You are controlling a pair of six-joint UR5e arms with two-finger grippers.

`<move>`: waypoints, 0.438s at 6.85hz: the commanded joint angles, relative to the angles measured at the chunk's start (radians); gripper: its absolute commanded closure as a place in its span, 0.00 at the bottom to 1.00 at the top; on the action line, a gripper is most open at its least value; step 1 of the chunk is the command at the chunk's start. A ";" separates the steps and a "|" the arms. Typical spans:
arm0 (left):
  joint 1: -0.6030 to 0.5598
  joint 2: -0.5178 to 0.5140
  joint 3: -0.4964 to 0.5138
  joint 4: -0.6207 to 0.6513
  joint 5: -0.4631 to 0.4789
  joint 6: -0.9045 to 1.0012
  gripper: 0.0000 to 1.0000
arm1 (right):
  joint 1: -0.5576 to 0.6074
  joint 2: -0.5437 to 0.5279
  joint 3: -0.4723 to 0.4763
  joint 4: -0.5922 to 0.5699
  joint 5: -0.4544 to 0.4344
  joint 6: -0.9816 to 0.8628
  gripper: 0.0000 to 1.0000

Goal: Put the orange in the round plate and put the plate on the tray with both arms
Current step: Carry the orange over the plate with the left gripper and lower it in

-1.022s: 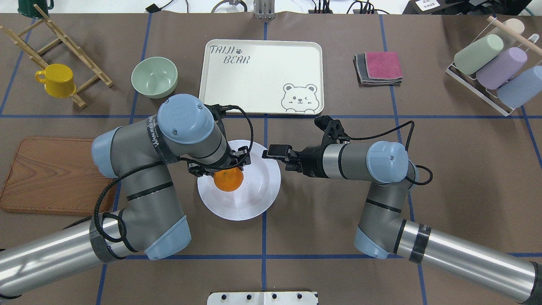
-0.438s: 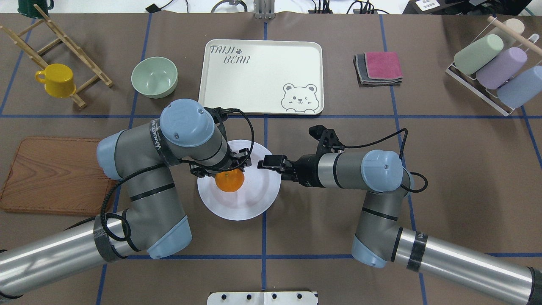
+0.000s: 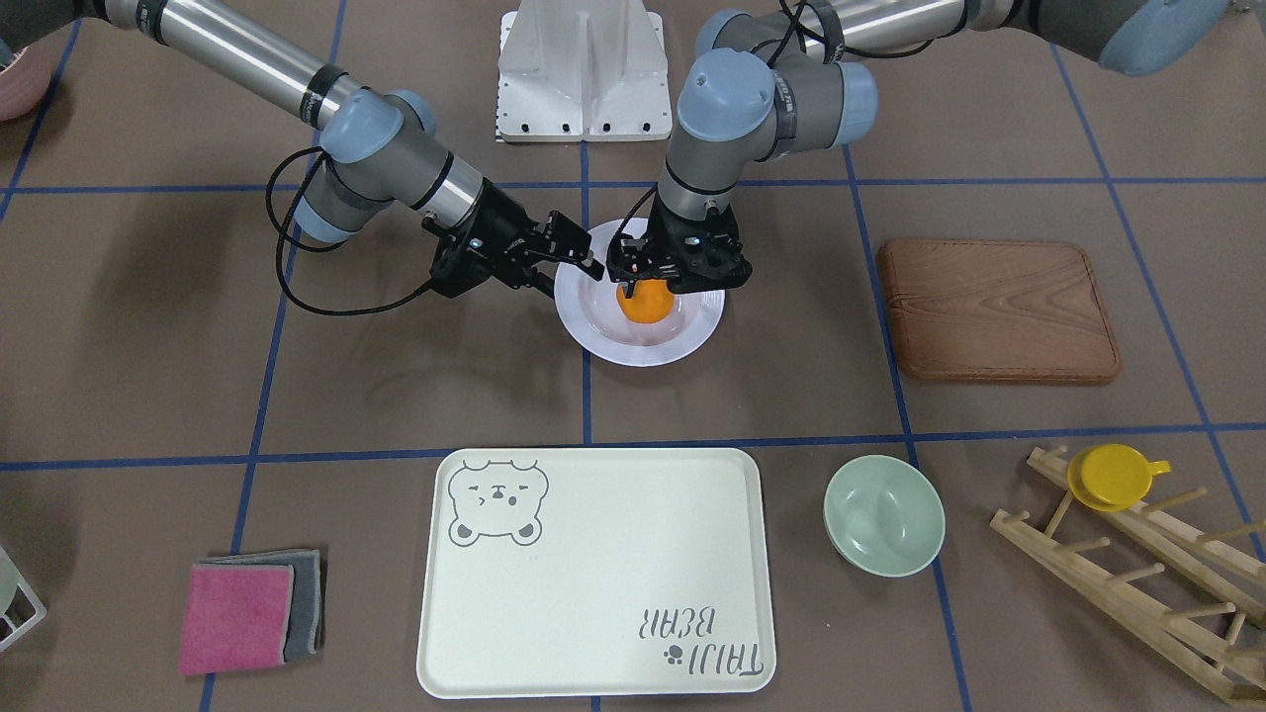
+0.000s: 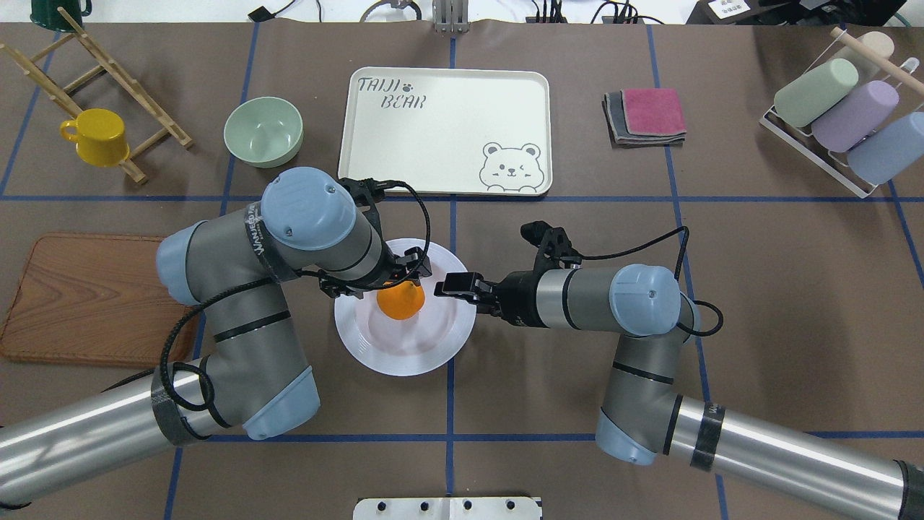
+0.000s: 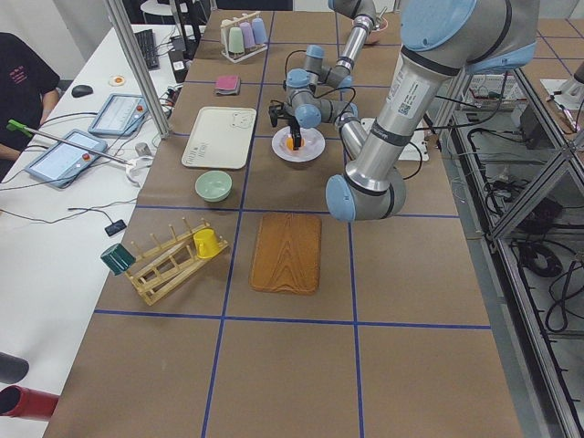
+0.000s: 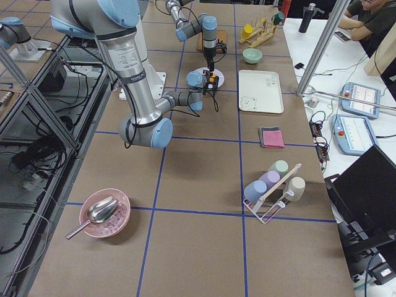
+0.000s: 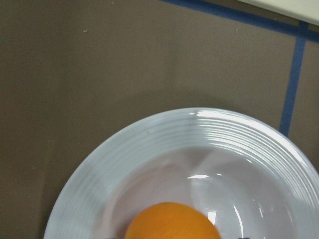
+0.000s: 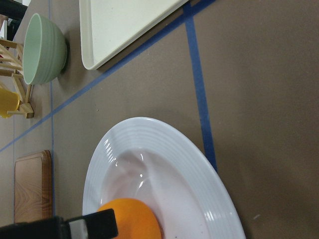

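Note:
The orange (image 4: 401, 303) (image 3: 643, 305) sits low in the middle of the white round plate (image 4: 404, 355) (image 3: 643, 352). My left gripper (image 4: 386, 283) (image 3: 648, 282) comes down from above and is open at the orange. Whether the fruit touches the plate's floor I cannot tell. My right gripper (image 4: 444, 285) (image 3: 584, 269) slants down and is open at the plate's rim on the robot's right, one finger over the rim. The cream tray (image 4: 447, 123) (image 3: 593, 564) lies beyond the plate with nothing on it. In the left wrist view the orange (image 7: 172, 221) shows on the plate (image 7: 199, 129).
A mint-green bowl (image 4: 263, 131) stands left of the tray. A wooden board (image 4: 86, 296) lies at the left edge. A yellow cup (image 4: 97, 136) hangs on a wooden rack. Folded cloths (image 4: 646, 115) and a rack of pastel cups (image 4: 841, 108) are at the right.
My left gripper opened a little wider at the orange. My right gripper moved a little nearer, still at the plate's rim.

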 commanded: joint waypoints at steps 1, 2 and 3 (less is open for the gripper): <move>-0.044 0.028 -0.055 -0.003 -0.008 0.026 0.06 | -0.012 0.000 0.000 0.000 -0.002 0.001 0.32; -0.050 0.077 -0.109 0.001 -0.008 0.065 0.06 | -0.015 0.000 0.000 0.002 0.000 0.001 0.47; -0.066 0.089 -0.129 0.001 -0.008 0.084 0.06 | -0.017 0.000 0.000 0.003 0.000 0.001 0.53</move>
